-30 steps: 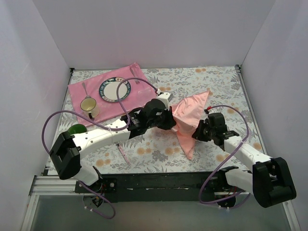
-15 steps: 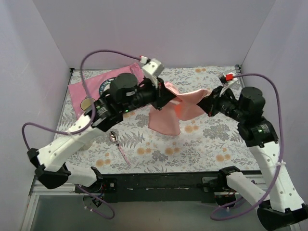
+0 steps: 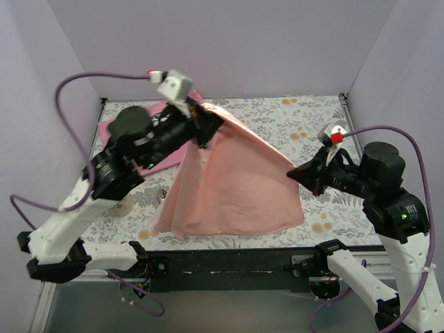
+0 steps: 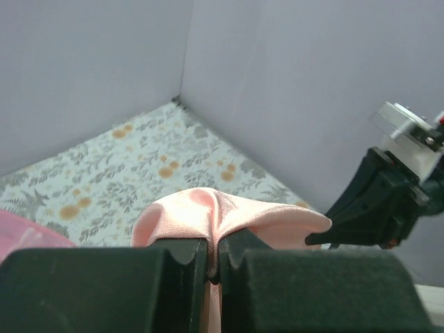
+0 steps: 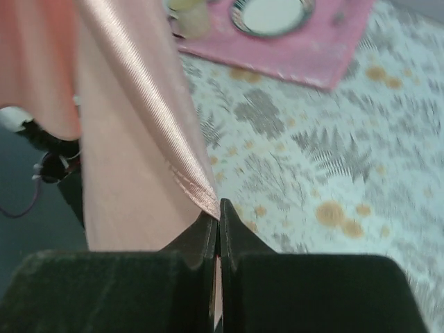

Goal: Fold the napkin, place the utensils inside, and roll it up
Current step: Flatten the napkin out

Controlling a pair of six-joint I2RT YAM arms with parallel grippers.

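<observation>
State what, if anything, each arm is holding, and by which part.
Both hold the napkin, spread between them. The left jaws are shut on a bunched fold at its top; the right jaws pinch a hemmed corner.

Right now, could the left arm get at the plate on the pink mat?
Probably not yet. The left tool is shut on the napkin, held up and stretched to the right tool. The plate sits uncovered on the mat, but the arm must release first.
</observation>
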